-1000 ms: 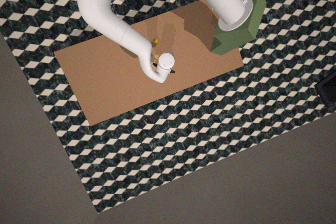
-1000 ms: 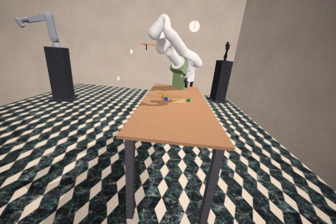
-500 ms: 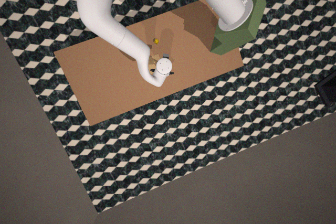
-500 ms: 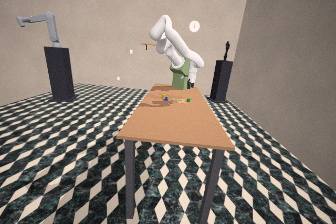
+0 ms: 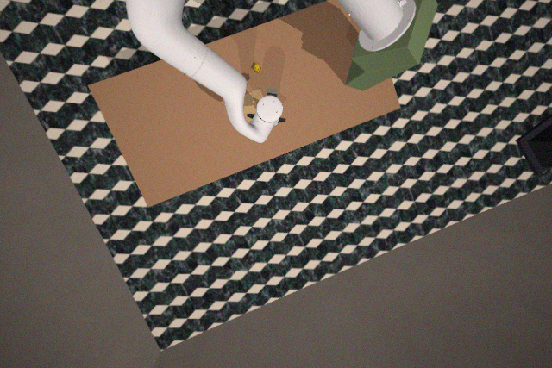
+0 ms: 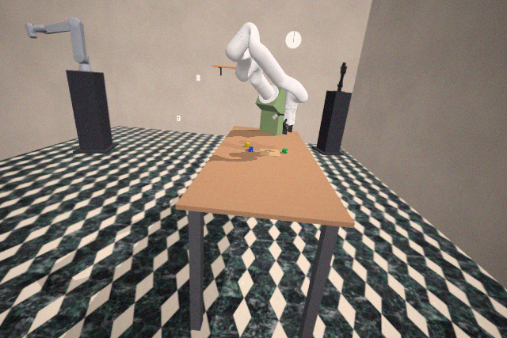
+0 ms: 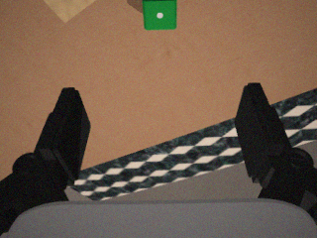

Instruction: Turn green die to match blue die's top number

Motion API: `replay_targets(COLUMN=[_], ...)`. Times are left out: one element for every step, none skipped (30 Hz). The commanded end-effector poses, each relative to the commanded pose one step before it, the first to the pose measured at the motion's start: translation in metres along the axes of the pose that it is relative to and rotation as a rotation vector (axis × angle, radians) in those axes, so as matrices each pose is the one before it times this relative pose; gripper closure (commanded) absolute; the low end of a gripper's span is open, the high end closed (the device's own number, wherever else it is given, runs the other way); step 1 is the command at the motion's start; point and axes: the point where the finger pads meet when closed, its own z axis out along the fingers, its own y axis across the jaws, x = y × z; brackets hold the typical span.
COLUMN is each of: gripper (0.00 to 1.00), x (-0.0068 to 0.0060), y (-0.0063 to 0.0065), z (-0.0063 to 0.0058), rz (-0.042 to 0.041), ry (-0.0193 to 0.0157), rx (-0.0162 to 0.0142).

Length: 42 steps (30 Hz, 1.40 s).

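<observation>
Dice count: three on the table (image 6: 261,187), left to right in exterior view: one yellow die (image 6: 247,144), one blue die (image 6: 250,149), one green die (image 6: 284,150). One tan mat (image 6: 271,152) lies between blue and green. Green die sits on bare wood just beside the mat's corner, off it, flat; wrist view shows one pip on the visible face. One gripper (image 7: 161,135) hangs above, fingers spread wide, holding nothing, well apart from the green die.

Green die (image 7: 160,8): 1 pip on side facing cam.
</observation>
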Motion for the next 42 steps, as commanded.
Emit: replay_targets(gripper=[0.00, 0.00, 0.00, 0.00, 0.00, 0.00, 0.00, 0.00, 0.00, 0.00, 0.00, 0.00, 0.00, 0.00, 0.00, 0.00, 0.00, 0.00, 0.00, 0.00, 0.00, 0.00, 0.00, 0.00, 0.00, 0.00, 0.00, 0.00, 0.00, 0.00, 0.00, 0.00, 0.00, 0.00, 0.00, 0.00, 0.00, 0.00, 0.00, 0.00, 0.00, 0.00], x=[-0.00045, -0.00002, -0.00002, -0.00003, -0.00003, -0.00004, -0.00004, -0.00004, -0.00005, -0.00005, -0.00005, -0.00005, -0.00001, -0.00006, -0.00004, 0.00000, 0.00000, -0.00002, -0.00006, -0.00005, -0.00002, -0.00002, -0.00001, -0.00003, -0.00001, -0.00003, -0.00001, -0.00002, -0.00001, 0.00000, -0.00002, 0.00000, 0.00000, 0.00000, -0.00002, -0.00001, 0.00000, 0.00000, 0.00000, 0.00000, 0.00000, 0.00000], y=[-0.00021, -0.00001, -0.00001, -0.00002, -0.00002, -0.00002, -0.00003, -0.00003, -0.00004, -0.00004, -0.00005, -0.00005, -0.00001, -0.00006, -0.00004, 0.00000, 0.00000, -0.00003, -0.00008, -0.00008, -0.00003, -0.00004, -0.00002, -0.00007, -0.00002, -0.00006, -0.00003, -0.00005, -0.00004, 0.00000, -0.00008, -0.00002, 0.00000, 0.00000, -0.00011, -0.00007, -0.00003, -0.00001, -0.00007, -0.00004, -0.00004, -0.00004], z=[-0.00019, 0.00014, 0.00019, 0.00023, 0.00028, 0.00033, 0.00038, 0.00044, 0.00049, 0.00055, 0.00060, 0.00058, 0.00007, 0.00071, 0.00049, 0.00000, 0.00000, 0.00027, 0.00082, 0.00087, 0.00034, 0.00039, 0.00018, 0.00072, 0.00024, 0.00066, 0.00035, 0.00056, 0.00045, 0.00004, 0.00086, 0.00022, 0.00000, 0.00000, 0.00112, 0.00070, 0.00035, 0.00010, 0.00074, 0.00044, 0.00047, 0.00046], rz=[-0.01209, -0.00996, -0.01283, -0.01595, -0.01926, -0.02275, -0.02636, -0.03006, -0.03384, -0.03764, -0.04144, -0.04028, -0.00495, -0.04895, -0.03370, 0.00000, 0.00000, -0.01890, -0.05615, -0.05957, -0.02357, -0.02701, -0.01228, -0.04948, -0.01649, -0.04522, -0.02368, -0.03805, -0.03095, -0.00262, -0.05909, -0.01506, 0.00000, 0.00000, -0.07644, -0.04783, -0.02395, -0.00671, -0.05018, -0.03011, -0.03196, -0.03116], ry=[-0.00088, 0.00000, 0.00000, 0.00000, 0.00001, 0.00001, 0.00001, 0.00001, 0.00001, 0.00001, 0.00001, 0.00001, 0.00000, 0.00002, 0.00001, 0.00000, 0.00000, 0.00001, 0.00002, 0.00002, 0.00001, 0.00001, 0.00000, 0.00001, 0.00000, 0.00001, 0.00001, 0.00001, 0.00001, 0.00000, 0.00001, 0.00000, 0.00000, 0.00000, 0.00001, 0.00001, 0.00000, 0.00000, 0.00000, 0.00000, 0.00000, 0.00000], rx=[0.00034, 0.00000, 0.00000, 0.00001, 0.00001, 0.00001, 0.00001, 0.00001, 0.00001, 0.00001, 0.00001, 0.00001, 0.00000, 0.00001, 0.00000, 0.00000, 0.00000, 0.00000, 0.00001, 0.00000, 0.00000, 0.00000, 0.00000, 0.00000, 0.00000, 0.00000, 0.00000, 0.00000, 0.00000, 0.00000, -0.00001, 0.00000, 0.00000, 0.00000, -0.00001, -0.00001, 0.00000, 0.00000, -0.00001, -0.00001, -0.00001, -0.00001])
